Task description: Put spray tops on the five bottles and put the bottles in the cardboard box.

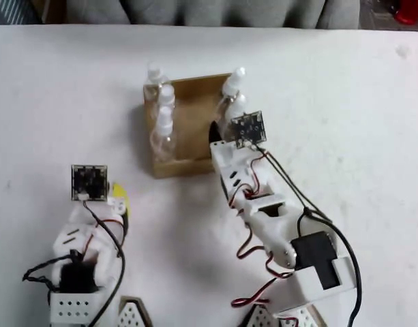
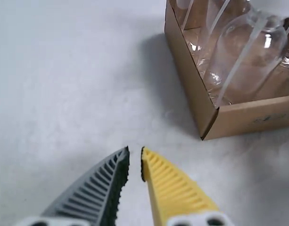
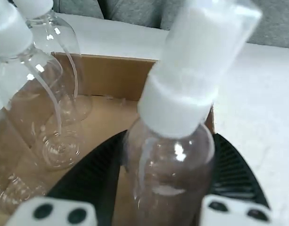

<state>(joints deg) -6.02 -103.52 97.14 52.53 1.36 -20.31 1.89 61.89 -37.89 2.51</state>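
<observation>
The white tabletop [image 1: 345, 88] carries the cardboard box [image 1: 185, 165] at its middle, and the right arm stretches from the near edge to the box's right side. The right tool [image 3: 170, 137] is clamped around the body of the held bottle [image 3: 169, 174], one black jaw on each flank. The bottle stands close to upright, inside the box near its right wall. Whether its base rests on the box floor, I cannot tell.

The left tool [image 2: 135, 150] hangs over bare tabletop near the box's near-left corner. Its grey and yellow fingers are drawn almost together with nothing between them.

The other bottles [image 3: 45, 94] stand in the box, capped, along the left wall and at the far right. By my count that makes about five at the box, so this looks like one of the last placements.

The step in hand seems to be setting this bottle down. It should go well if the bottle is lowered straight until the base sits flat. The jaws should then part only a little, because the right wall is close on one side. The lift out should be vertical, since the spray top [image 3: 196, 80] stands tall between the jaws and a sideways pull could tip the light bottle onto its neighbours.
</observation>
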